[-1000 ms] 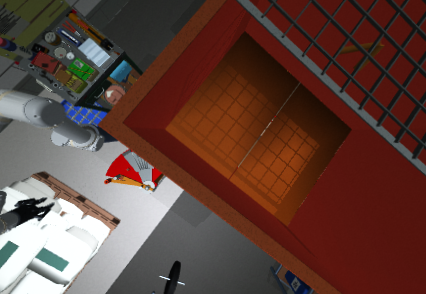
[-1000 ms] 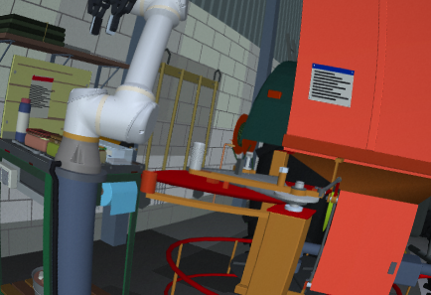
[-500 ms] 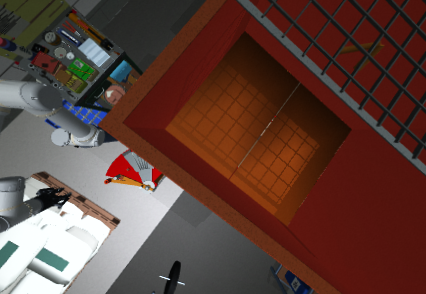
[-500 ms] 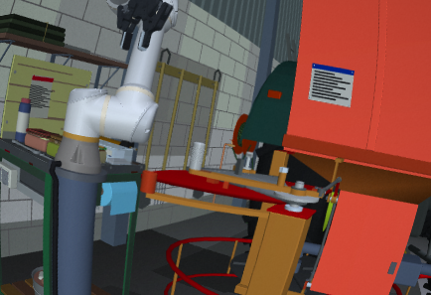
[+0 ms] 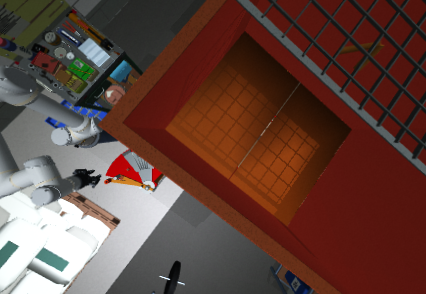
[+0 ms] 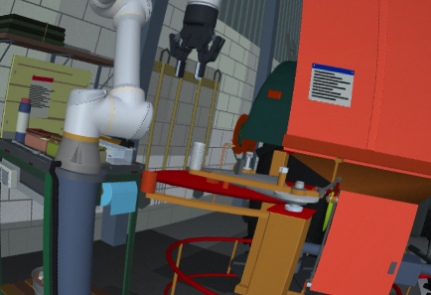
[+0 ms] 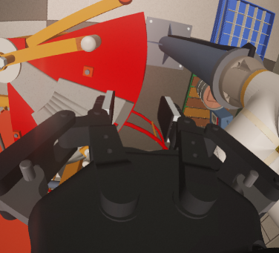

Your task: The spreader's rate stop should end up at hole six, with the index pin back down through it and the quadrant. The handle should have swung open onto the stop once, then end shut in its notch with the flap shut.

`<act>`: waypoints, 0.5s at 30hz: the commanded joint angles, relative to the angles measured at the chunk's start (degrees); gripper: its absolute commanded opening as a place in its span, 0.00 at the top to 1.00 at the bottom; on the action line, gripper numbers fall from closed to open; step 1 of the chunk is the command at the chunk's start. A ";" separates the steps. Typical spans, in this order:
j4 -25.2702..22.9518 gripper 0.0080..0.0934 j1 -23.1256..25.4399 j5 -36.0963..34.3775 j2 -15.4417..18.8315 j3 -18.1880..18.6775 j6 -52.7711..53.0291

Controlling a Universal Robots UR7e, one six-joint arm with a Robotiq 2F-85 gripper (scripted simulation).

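Observation:
The red quadrant (image 5: 131, 172) (image 6: 208, 181) (image 7: 92, 63) is partly hidden under the hopper's edge in the side camera. An orange handle (image 7: 74, 15) with a ring end and an orange stop arm tipped with a white knob (image 7: 90, 43) lie across it. A grey index pin (image 6: 198, 156) stands upright on the quadrant's outer part. My gripper (image 5: 91, 178) (image 6: 191, 69) (image 7: 138, 109) hangs high above the quadrant's outer end, open and empty.
The big red hopper (image 5: 280, 124) (image 6: 367, 95) towers to the right, with a grid on top. A wire rack (image 6: 183, 115) stands behind the quadrant. A tool bench (image 5: 75, 59) and white sacks (image 5: 45, 244) lie near my base. Red hoops stand below the quadrant.

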 commanded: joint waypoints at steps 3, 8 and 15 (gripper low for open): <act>-1.78 0.53 6.02 0.00 1.80 -0.01 6.01; -4.97 0.53 15.56 0.00 5.62 -0.64 15.58; -8.94 0.53 26.02 -0.01 11.62 -2.70 26.08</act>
